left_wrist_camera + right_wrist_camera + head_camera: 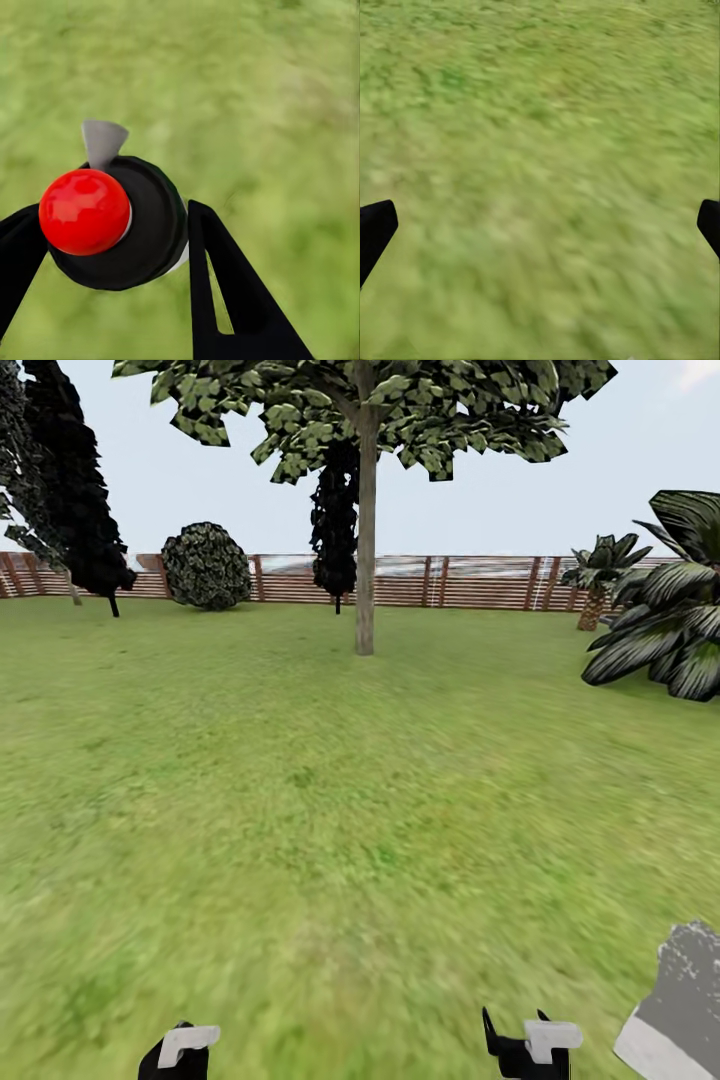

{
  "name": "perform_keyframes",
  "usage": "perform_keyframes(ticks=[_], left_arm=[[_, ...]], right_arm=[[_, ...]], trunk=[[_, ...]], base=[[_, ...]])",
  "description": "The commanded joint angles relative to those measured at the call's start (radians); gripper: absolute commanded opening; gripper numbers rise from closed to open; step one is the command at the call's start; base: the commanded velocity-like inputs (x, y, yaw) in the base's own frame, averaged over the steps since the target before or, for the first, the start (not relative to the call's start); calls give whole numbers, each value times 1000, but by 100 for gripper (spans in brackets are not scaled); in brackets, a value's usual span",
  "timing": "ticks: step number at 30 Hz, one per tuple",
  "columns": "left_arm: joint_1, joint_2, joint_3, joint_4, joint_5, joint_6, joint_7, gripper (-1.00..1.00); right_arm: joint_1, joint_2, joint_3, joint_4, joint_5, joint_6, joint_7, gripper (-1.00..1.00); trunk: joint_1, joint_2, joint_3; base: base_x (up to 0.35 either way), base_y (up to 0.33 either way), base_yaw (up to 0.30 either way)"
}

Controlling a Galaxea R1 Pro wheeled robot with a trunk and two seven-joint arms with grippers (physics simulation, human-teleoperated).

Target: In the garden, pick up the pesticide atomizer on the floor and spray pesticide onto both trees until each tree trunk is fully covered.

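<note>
Atomizer [112, 225] clamped in your left gripper [112, 247], right gripper [540, 225] fingers apart: drive straight to the tree trunk [365, 550], nozzle forward.

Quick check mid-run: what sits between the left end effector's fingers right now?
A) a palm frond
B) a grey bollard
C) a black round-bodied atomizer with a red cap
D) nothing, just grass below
C: in the left wrist view the black atomizer with its red cap sits between the left end effector's dark fingers, over grass.
</note>
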Motion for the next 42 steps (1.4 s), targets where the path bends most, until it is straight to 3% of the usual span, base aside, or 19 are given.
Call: perform_keyframes(ticks=[1,18,42], left_arm=[[0,0,0,0,0,0,0,-100],[0,0,0,1,0,0,0,-100],[-1,0,0,0,0,0,0,-100]], right_arm=[[0,0,0,0,0,0,0,100],[0,0,0,1,-2,0,0,100],[0,0,0,0,-2,0,0,100]], trunk=[[0,0,0],[0,0,-1],[0,0,-29]], base=[[340,0,0],[340,0,0],[340,0,0]])
